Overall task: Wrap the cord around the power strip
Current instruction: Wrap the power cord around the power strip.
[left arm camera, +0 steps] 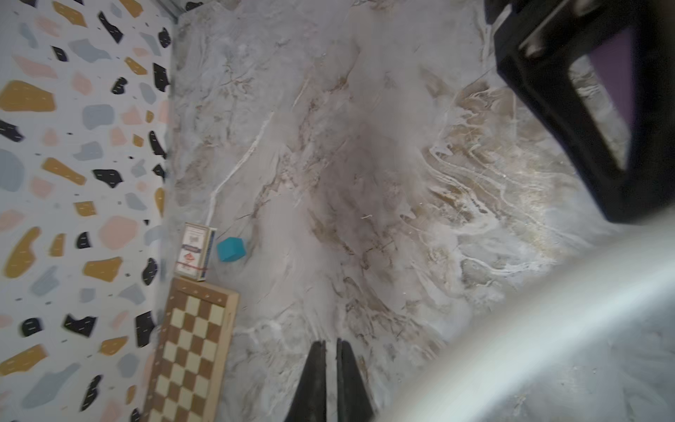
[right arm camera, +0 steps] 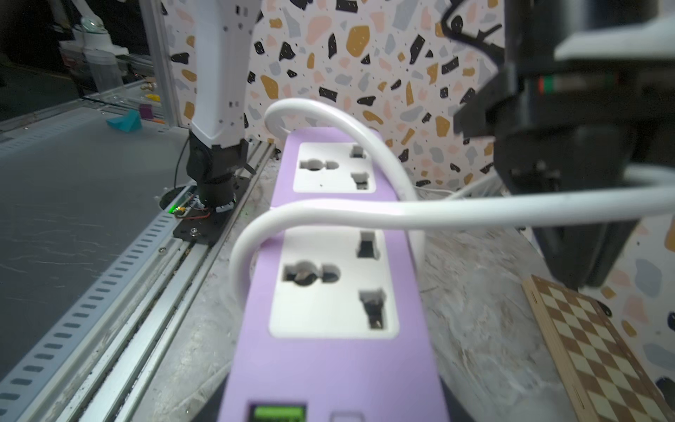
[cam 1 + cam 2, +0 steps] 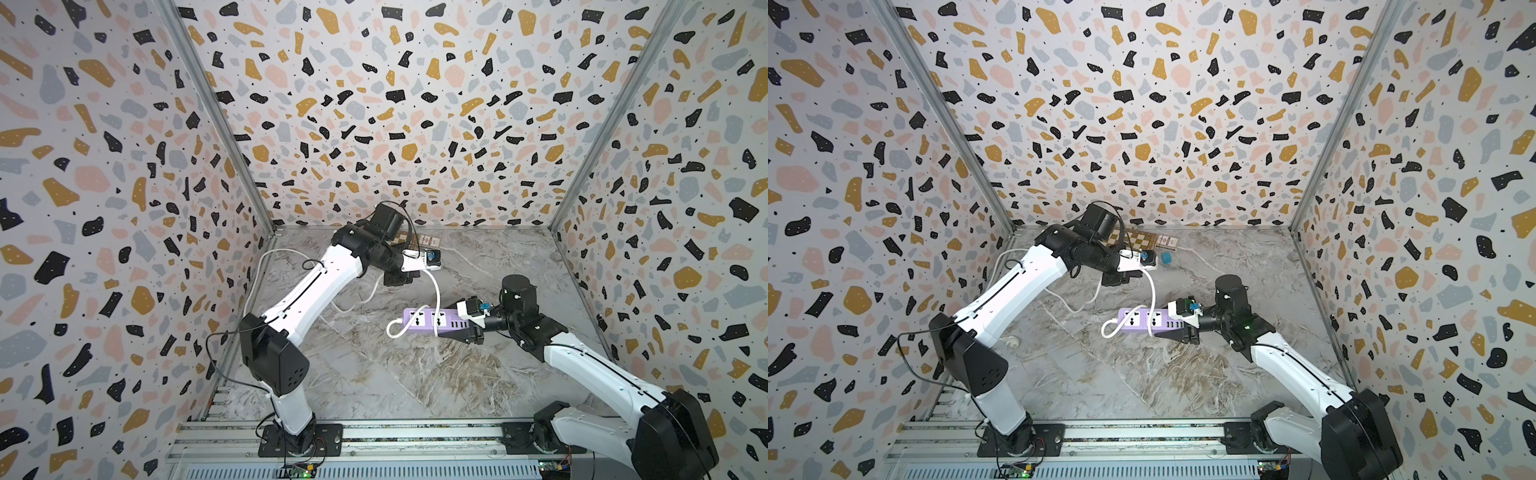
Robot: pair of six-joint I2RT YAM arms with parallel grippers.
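Power strip [image 3: 451, 318] (right fingers [image 3: 471, 334] clamp one end) mid-table [image 3: 395, 382], cord [image 3: 437, 299] across.

Robotics lab test cell. Enclosure of terrazzo-print wall panels [image 3: 374, 104] on aluminium posts [image 3: 218, 116], closing three sides behind the aluminium rail [image 3: 415, 436]. Marble-print desk [image 3: 395, 374] just behind the rail. Left arm base [image 3: 297, 440] and right arm base [image 3: 536, 434] bolted onto the rail. Bare circuit board [image 3: 302, 471] with lit green light, and slotted cable duct [image 3: 415, 471], just in front of the rail.
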